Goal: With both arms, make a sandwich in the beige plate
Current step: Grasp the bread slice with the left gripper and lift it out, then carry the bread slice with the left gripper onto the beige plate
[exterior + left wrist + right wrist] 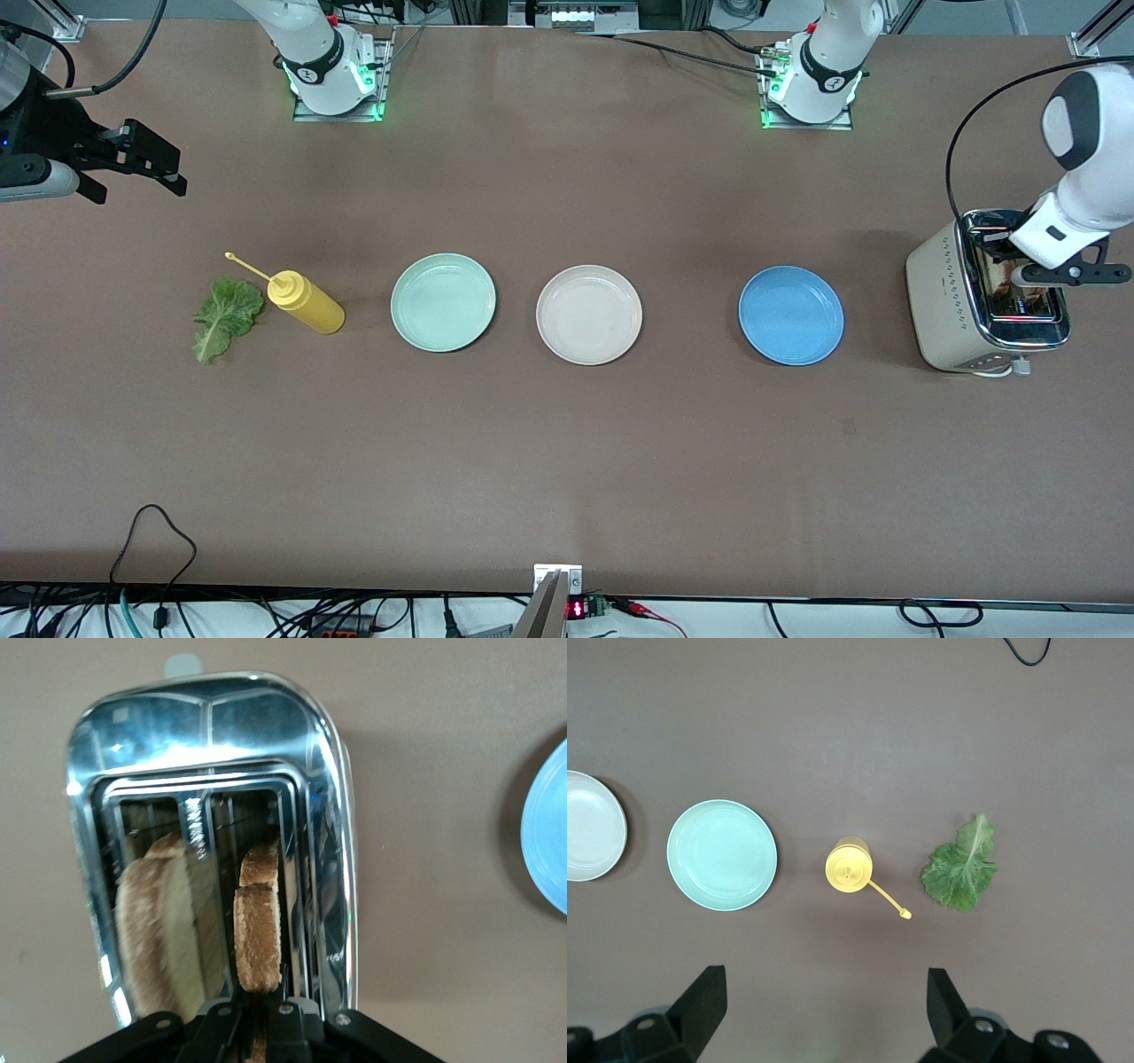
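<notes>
A cream toaster (941,297) with a chrome top (213,722) stands at the left arm's end of the table. My left gripper (259,997) (1010,266) reaches down into one slot and is shut on the edge of a browned toast slice (258,935). A second toast slice (159,930) stands in the neighbouring slot. The beige plate (589,315) (589,824) lies bare at the table's middle. A green lettuce leaf (226,315) (961,870) lies flat at the right arm's end. My right gripper (137,177) (824,979) waits open, high over the table near the leaf, holding nothing.
A yellow squeeze bottle (306,301) (849,864) stands beside the lettuce. A mint-green plate (443,301) (722,853) sits between the bottle and the beige plate. A blue plate (790,315) (549,833) lies between the beige plate and the toaster.
</notes>
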